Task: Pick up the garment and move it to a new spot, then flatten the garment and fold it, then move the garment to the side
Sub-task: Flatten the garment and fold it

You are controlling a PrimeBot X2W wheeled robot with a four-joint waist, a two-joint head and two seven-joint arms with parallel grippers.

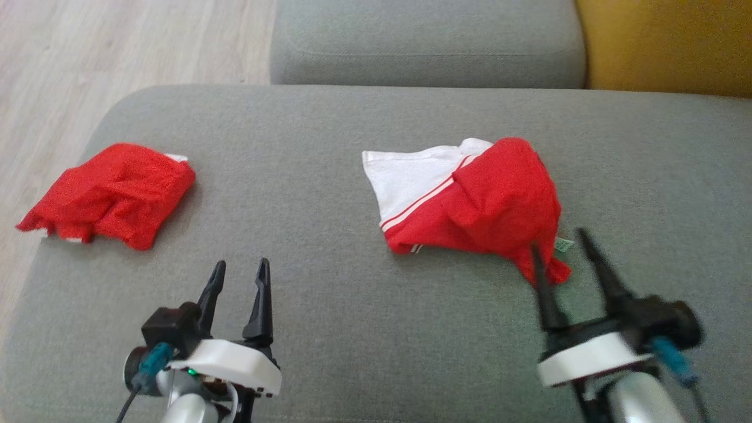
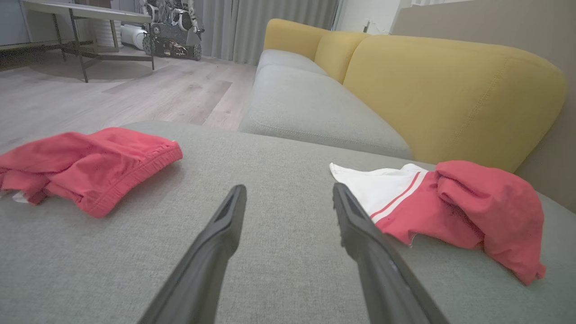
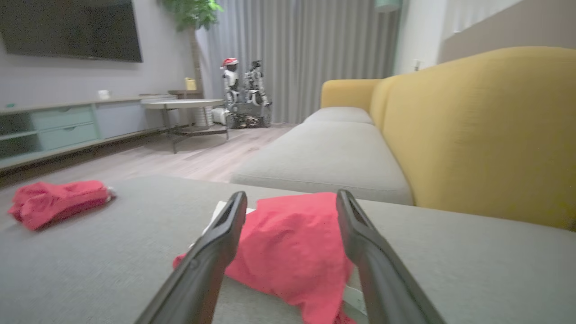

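Across the cushion (image 1: 329,147), counting two garments and two grippers. Starting far left: finding the red garment (image 1: 111,194), lying bunched near the cushion's left edge, showing a sliver of white at its top corner. Moving right: finding the left gripper (image 1: 241,267), hanging over bare cushion with fingers spread, gripping nothing, sitting well apart from both garments. Continuing right of centre: finding the red-and-white garment (image 1: 470,200), lying crumpled on the cushion, exposing a white panel with red stripes on its left, bunching red cloth on its right, trailing a red corner toward the robot. Ending far right: finding the right gripper (image 1: 558,241), pointing at that trailing corner with fingers parted, straddling the red cloth in the right wrist view, clamping nothing yet; not telling whether touching the cloth. Looking beyond: seeing a second cushion (image 1: 423,41), a backrest (image 1: 664,41) to its right, and floor (image 1: 88,53) to its left.
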